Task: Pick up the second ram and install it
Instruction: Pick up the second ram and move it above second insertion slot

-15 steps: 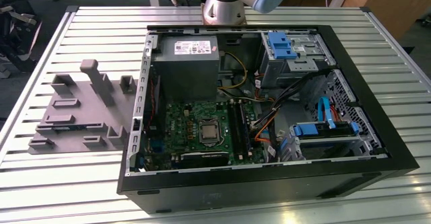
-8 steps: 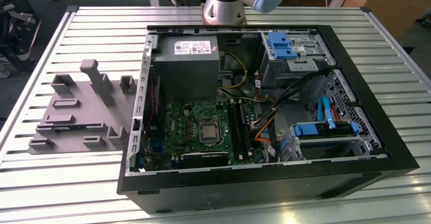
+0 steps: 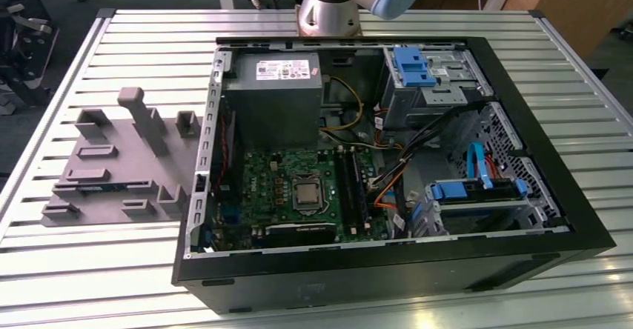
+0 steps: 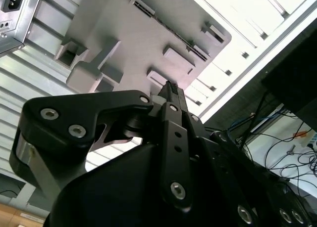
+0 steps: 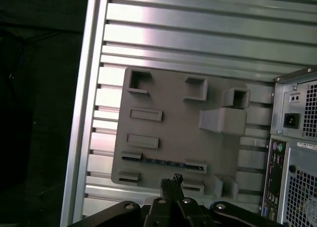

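The second ram is a thin dark strip with bluish chips, standing on edge in a slot of the grey fixture plate. In the exterior view the second ram sits near the front of the fixture plate, at that view's left. My gripper hangs high above the plate with its fingers together and nothing between them; the tips point close to the ram's middle. In the second wrist view my gripper hangs over the same plate.
An open black computer case lies on the slatted metal table, with the green motherboard and its long black slots inside. The case's rear panel stands beside the fixture. The table edge runs along the fixture's left side in the exterior view.
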`<action>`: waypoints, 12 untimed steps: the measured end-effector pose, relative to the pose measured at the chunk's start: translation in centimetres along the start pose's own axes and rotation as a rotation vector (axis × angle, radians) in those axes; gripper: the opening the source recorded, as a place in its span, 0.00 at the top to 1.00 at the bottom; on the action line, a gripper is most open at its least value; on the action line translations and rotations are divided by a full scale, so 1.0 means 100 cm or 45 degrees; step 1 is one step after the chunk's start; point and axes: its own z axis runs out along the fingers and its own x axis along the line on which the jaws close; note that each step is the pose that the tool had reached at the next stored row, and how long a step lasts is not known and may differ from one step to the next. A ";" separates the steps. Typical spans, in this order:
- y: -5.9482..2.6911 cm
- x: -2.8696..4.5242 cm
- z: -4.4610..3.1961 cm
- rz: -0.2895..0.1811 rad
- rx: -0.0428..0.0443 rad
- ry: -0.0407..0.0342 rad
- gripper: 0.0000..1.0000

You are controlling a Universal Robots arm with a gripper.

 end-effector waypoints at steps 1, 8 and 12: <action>0.0000 0.0001 0.0000 -0.006 0.000 0.0001 0.89; 0.0001 0.0010 0.0000 -0.049 0.000 0.0015 0.89; 0.0001 0.0015 0.0000 -0.074 0.000 0.0023 0.89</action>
